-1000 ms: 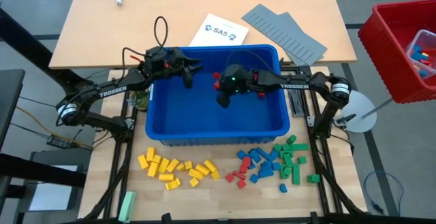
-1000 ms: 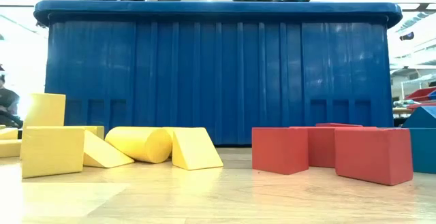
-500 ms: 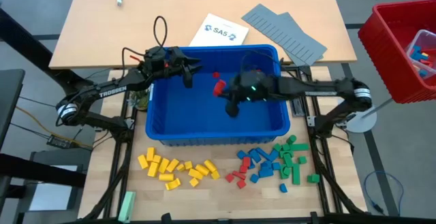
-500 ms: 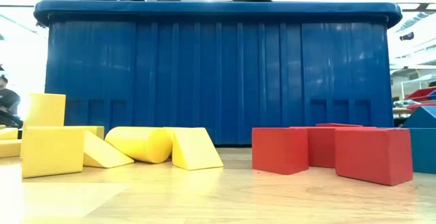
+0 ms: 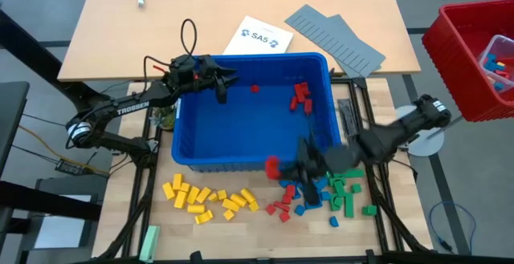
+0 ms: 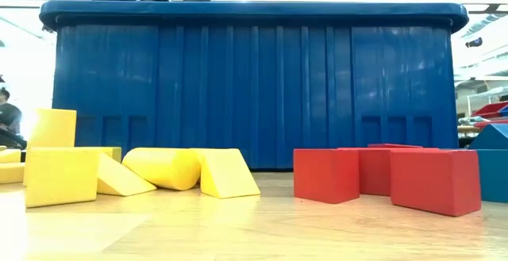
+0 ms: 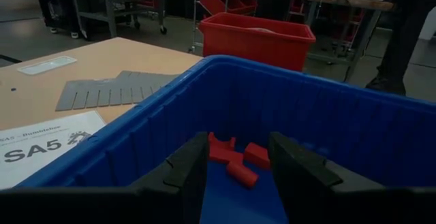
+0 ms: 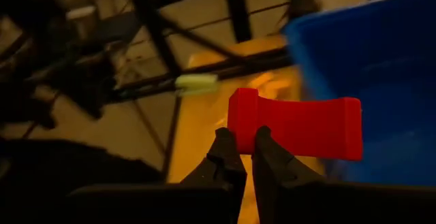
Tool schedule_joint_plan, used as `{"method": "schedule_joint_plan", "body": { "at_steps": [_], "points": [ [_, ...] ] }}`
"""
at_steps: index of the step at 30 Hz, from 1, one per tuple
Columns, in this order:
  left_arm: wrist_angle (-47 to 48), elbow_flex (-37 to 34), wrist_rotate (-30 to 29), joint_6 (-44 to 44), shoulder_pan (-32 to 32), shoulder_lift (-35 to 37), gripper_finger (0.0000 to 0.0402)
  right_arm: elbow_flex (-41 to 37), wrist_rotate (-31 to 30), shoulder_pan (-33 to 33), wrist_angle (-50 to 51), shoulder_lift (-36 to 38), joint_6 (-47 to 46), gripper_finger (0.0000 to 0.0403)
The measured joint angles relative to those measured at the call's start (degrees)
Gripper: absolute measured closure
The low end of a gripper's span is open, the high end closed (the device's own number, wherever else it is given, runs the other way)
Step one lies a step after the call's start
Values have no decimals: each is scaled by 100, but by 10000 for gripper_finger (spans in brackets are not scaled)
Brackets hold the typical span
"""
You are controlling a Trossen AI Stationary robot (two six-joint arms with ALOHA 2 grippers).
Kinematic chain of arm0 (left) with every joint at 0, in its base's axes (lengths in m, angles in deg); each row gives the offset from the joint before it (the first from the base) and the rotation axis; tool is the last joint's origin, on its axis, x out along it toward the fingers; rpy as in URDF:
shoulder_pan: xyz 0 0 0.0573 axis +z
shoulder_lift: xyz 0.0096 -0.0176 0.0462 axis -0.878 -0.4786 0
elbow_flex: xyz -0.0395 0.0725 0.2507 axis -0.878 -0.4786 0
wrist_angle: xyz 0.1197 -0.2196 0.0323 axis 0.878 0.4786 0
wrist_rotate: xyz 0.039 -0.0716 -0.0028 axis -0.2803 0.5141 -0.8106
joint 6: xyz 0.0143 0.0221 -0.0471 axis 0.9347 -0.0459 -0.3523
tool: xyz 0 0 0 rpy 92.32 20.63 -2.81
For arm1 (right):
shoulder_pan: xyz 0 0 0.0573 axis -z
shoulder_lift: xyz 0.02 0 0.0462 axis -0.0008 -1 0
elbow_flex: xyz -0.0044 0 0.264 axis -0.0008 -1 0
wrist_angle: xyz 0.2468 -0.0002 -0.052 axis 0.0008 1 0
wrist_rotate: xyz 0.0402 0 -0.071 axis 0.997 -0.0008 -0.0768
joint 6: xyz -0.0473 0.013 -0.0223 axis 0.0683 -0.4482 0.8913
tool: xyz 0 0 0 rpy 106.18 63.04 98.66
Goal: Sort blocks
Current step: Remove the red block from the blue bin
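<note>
Right gripper is out past the near wall of the blue bin, over the tabletop above the red and blue pile; jaws closed tight on a red block, the piece sticking out sideways past the fingertips. In the high view that same block shows as a red spot at the gripper tip, just in front of the bin's near rim. Right arm is blurred there.

Left gripper sits at the bin's far-left corner, above the rim, jaws partly apart and holding nothing; its wrist view looks between the fingers down at red blocks on the bin floor.

Inside the bin: a cluster of red blocks near the far-right corner and one lone red block near the far wall.

On the tabletop in front of the bin: yellow blocks at left, mixed red and blue blocks in the middle, green blocks at right. Low view shows yellow blocks and red blocks lying before the bin's near wall.
</note>
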Motion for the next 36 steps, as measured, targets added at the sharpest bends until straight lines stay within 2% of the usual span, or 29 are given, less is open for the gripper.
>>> {"method": "schedule_joint_plan", "body": {
  "at_steps": [5, 9, 14, 19, 23, 26, 32, 36],
  "points": [
    [-13, 0, 1, 0, 0, 0, 238, 4, -569, -936, 135, -401, -372, 391],
    [-13, 0, 0, 0, 1, 0, 238, -1, -883, -1273, 354, -922, -675, 391],
    [-10, 0, 1, 0, 0, 0, 238, -2, -847, -1341, 347, -1570, -1191, 391],
    [-11, 0, 2, 0, -1, -2, 238, -4, -896, -1411, 837, -2270, -1665, 391],
    [-10, 0, 0, 0, 0, 0, 238, -8, -1411, -1286, 1580, -2667, -2948, 390],
    [-9, 0, 1, 0, -1, 0, 238, -7, -1565, -1206, 1503, -2869, -3482, 385],
    [-9, 0, 0, 0, -1, -2, 238, -7, -1490, -1061, 1231, -3287, -3814, 361],
    [-11, 0, 0, 0, 0, -2, 238, -7, -1314, -946, 1274, -3386, -4041, 330]
  ]
}}
